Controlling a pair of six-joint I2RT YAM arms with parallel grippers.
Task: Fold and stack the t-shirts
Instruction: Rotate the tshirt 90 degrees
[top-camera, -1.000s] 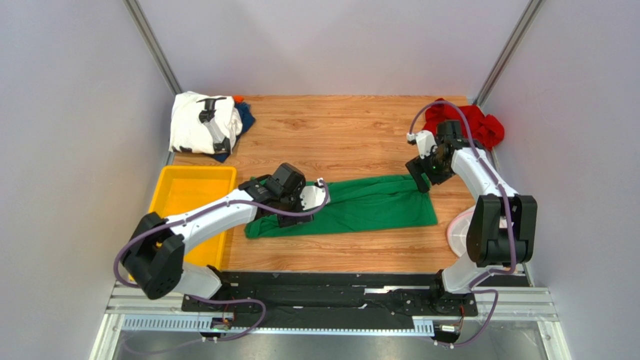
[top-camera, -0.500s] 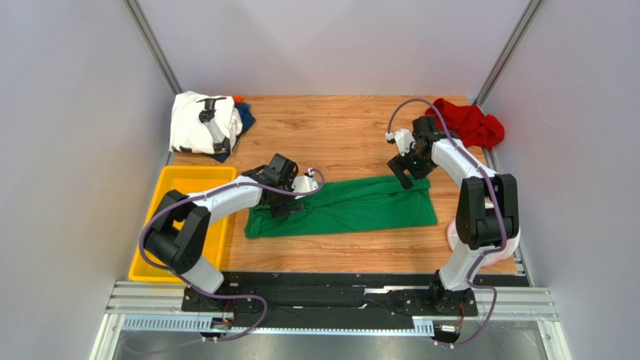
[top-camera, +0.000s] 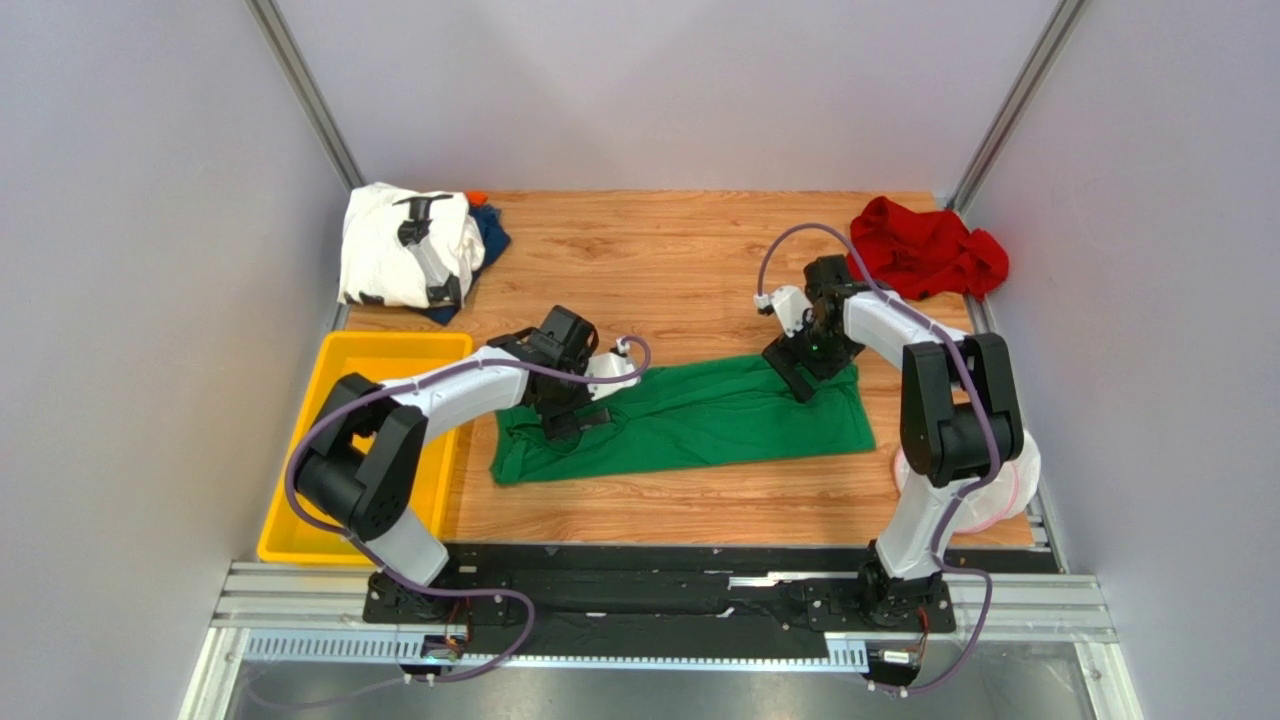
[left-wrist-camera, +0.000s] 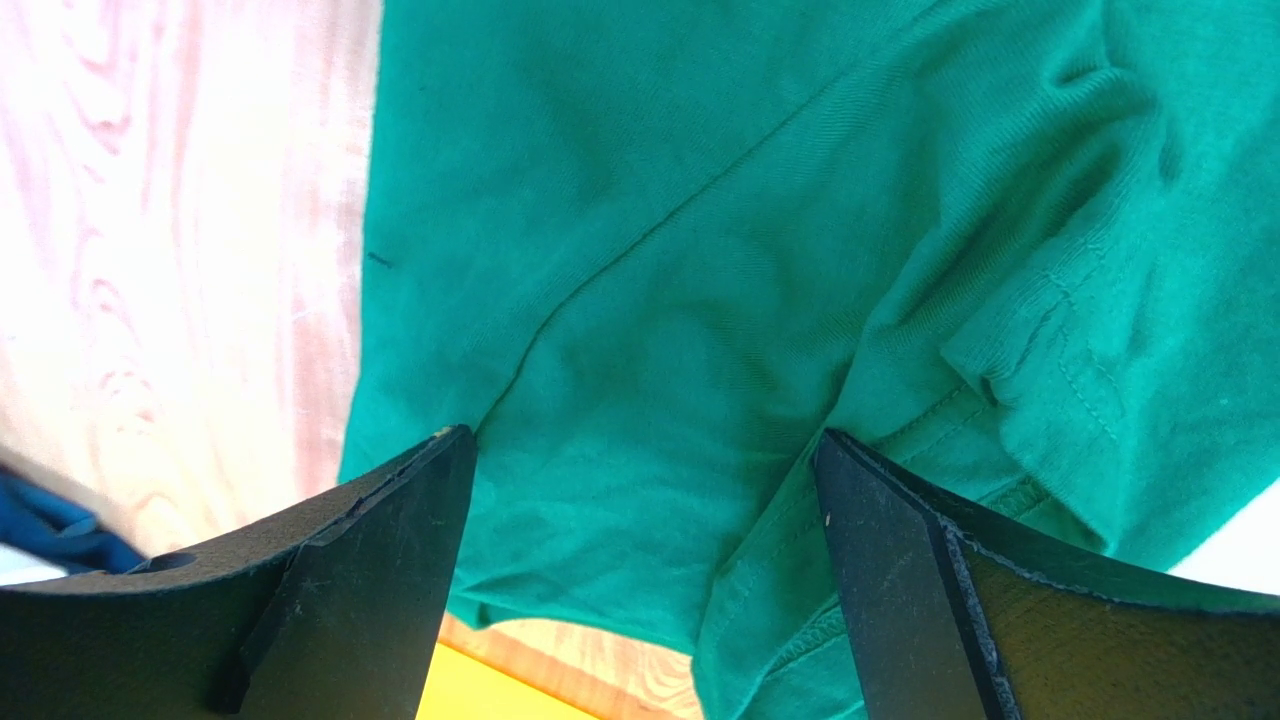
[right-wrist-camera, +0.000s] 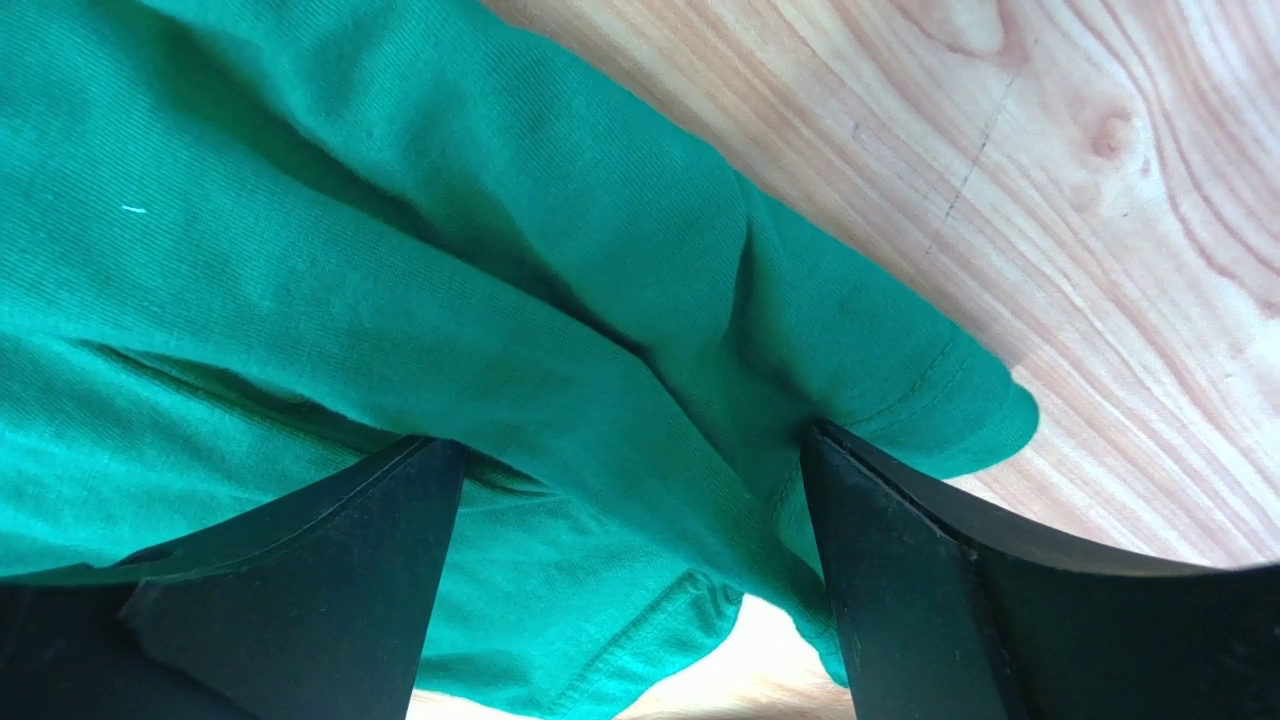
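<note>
Both claws spread over the green t-shirt, nothing gripped yet.
Left claw (left-wrist-camera: 639, 450) and right claw (right-wrist-camera: 624, 443), jaws apart, straddle folds of the green t-shirt (top-camera: 706, 413), a long band mid-surface (top-camera: 676, 285). The right claw has just shifted in from the end, probably lining up the next fold pinch.

The green t-shirt (left-wrist-camera: 676, 270) is matt, finely ribbed knit cloth. The desk (right-wrist-camera: 1082, 180) beside it is smooth grained wood. My left pincer (left-wrist-camera: 639, 450) has matt black fingers (left-wrist-camera: 361, 585).

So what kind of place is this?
Probably a robot lab booth: plain grey walls box in a wooden tabletop, with a white left arm and right arm bolted to a metal rail.
</note>
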